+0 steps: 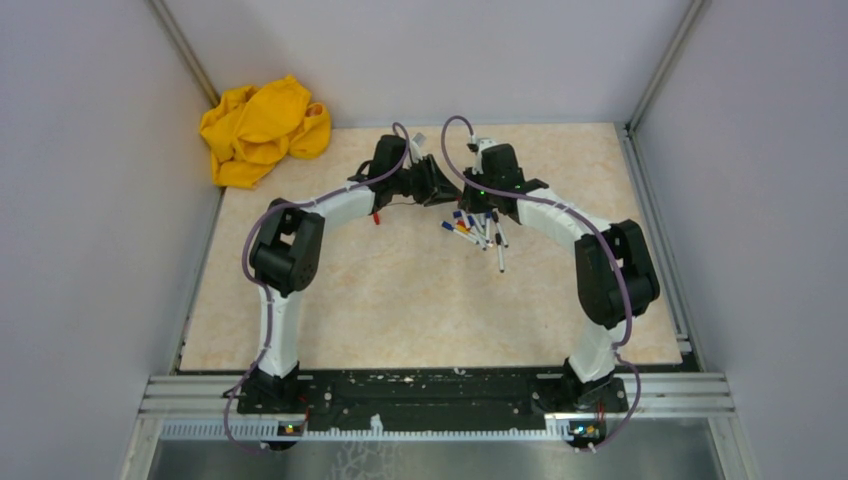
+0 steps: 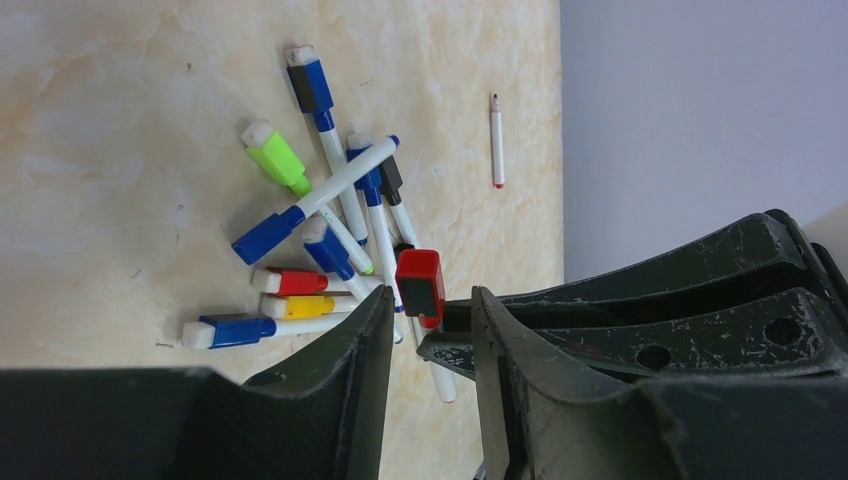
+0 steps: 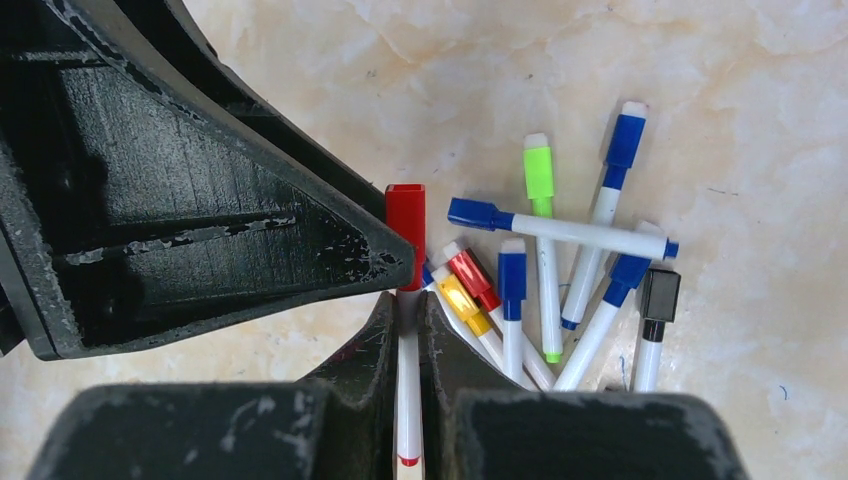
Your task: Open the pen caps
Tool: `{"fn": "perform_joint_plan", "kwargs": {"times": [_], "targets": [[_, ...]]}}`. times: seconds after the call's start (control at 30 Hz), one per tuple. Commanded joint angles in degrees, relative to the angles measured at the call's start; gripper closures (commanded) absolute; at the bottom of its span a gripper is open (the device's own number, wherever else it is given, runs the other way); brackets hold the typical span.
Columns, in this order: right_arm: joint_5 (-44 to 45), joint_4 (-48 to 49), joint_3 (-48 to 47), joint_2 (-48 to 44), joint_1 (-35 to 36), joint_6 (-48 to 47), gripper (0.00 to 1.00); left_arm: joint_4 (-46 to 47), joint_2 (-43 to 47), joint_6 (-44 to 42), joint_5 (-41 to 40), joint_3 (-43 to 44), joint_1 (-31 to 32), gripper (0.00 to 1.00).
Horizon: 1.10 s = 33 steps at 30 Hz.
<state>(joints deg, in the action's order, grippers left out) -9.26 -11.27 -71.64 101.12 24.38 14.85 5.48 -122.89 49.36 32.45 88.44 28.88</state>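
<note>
My right gripper [image 3: 407, 300] is shut on a white pen barrel [image 3: 407, 400] that carries a red cap [image 3: 405, 215]. The left gripper [image 2: 432, 300] faces it with its jaws apart, and that red cap [image 2: 420, 282] stands at their tips. It is close to the left finger, with a gap on the other side. Under both grippers lies a heap of capped pens [image 1: 475, 228]. Their caps are blue [image 2: 310, 85], green [image 2: 275, 158], red [image 2: 295, 282] and yellow [image 2: 298, 306]. Two pens in the heap have black caps [image 3: 660, 293].
A yellow cloth [image 1: 262, 128] is bunched at the table's far left corner. One thin pen [image 2: 496, 140] lies alone beyond the heap, near the right wall. A small red piece [image 1: 377, 217] rests on the table under the left arm.
</note>
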Motion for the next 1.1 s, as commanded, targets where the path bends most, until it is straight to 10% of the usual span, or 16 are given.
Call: {"fn": "perform_joint_plan", "kwargs": {"times": [0.0, 0.57, 0.87, 1.07], "targets": [[0.3, 2.4, -0.9, 0.4, 0.6, 0.3, 1.0, 1.1, 0.7, 0.0, 0.2, 0.0, 0.4, 0.59], [0.3, 2.6, -1.1, 0.2, 2.2, 0.3, 1.0, 0.5, 0.7, 1.0, -2.3, 0.8, 0.8, 0.57], [0.6, 3.1, -0.8, -0.3, 2.6, 0.9, 1.0, -0.5, 0.6, 1.5, -3.6, 1.4, 1.5, 1.0], [1.7, 2.7, -1.0, -0.2, 3.4, 0.8, 1.0, -2.8, 1.6, 1.0, -8.0, 2.9, 1.7, 1.0]]}}
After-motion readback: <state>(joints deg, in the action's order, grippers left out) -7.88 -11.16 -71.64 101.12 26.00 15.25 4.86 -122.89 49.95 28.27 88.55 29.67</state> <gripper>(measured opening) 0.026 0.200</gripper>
